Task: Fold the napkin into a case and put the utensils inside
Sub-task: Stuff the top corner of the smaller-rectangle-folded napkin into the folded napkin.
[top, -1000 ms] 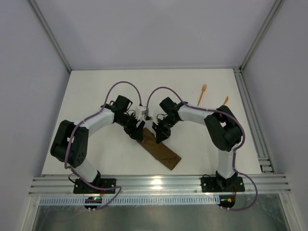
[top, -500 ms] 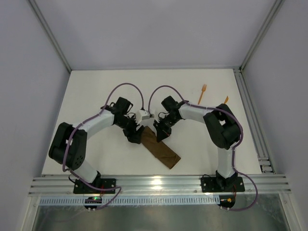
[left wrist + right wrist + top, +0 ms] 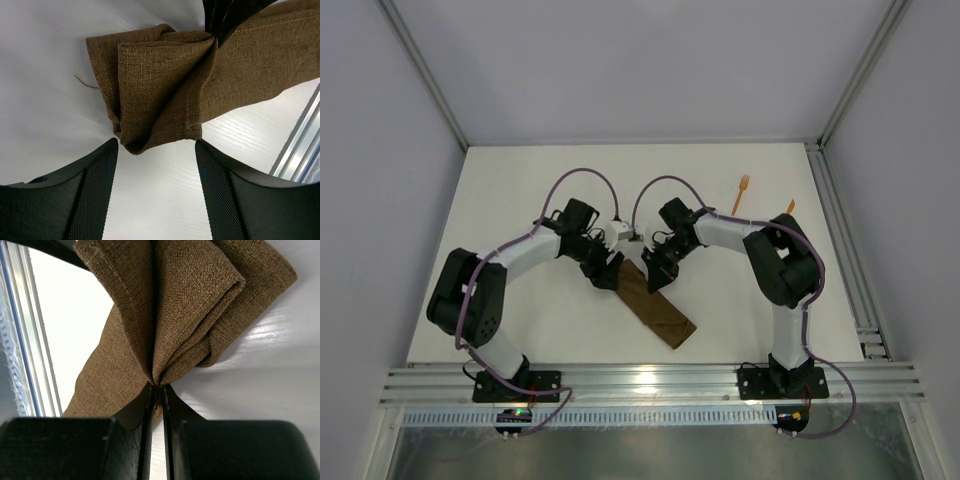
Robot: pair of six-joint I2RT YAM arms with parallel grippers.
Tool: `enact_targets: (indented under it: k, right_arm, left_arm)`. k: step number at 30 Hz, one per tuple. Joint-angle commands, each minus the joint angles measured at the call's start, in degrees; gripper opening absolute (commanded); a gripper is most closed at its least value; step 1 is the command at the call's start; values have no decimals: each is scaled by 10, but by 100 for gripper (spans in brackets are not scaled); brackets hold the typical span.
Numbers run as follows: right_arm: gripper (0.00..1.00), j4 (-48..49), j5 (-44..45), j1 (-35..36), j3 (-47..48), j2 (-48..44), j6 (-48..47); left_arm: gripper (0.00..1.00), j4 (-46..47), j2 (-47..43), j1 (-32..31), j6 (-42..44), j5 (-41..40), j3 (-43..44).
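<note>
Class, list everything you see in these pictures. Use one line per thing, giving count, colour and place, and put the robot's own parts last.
napkin: one, dark brown, folded into a layered strip, lying diagonally mid-table between the arms.
fork: one, orange, far right part of the table.
pointed utensil: one, orange, right of the fork.
table: one, white.
rails: silver, along the near and right edges.
cables: two, purple, looping over the arms.
left hand: one, black, open, at the napkin's end.
right hand: one, black, shut on the napkin's folds.

Brown coarse-weave napkin (image 3: 658, 308), orange fork (image 3: 741, 195) and pointed piece (image 3: 788, 208), white table (image 3: 520, 185), black mesh-patterned fingers (image 3: 92, 192).
</note>
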Motion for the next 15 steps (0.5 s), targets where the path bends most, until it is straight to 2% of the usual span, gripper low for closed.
enact_targets:
  k: [1,5,11,13,14,15]
  right_arm:
    - [13,22,-19,10,13,-11,-24]
    - [13,36,-25,10,6,-13,-19]
    - [13,51,-29,11,1,-14,-14]
    - [15,53,-25,11,1,-15,-11]
    - [21,57,-21,11,-1,-18,-4]
    - [25,59,-18,11,-2,-20,0]
  left_arm:
    - [65,55,14,8,-38,28,28]
    - [62,72,30,28,-66,43,40]
    - [51,62,64,28,-82,33,65]
    - [42,58,65,25,-79,41,65]
    - [34,48,63,24,-73,46,63]
    - [31,42,61,24,-68,51,60]
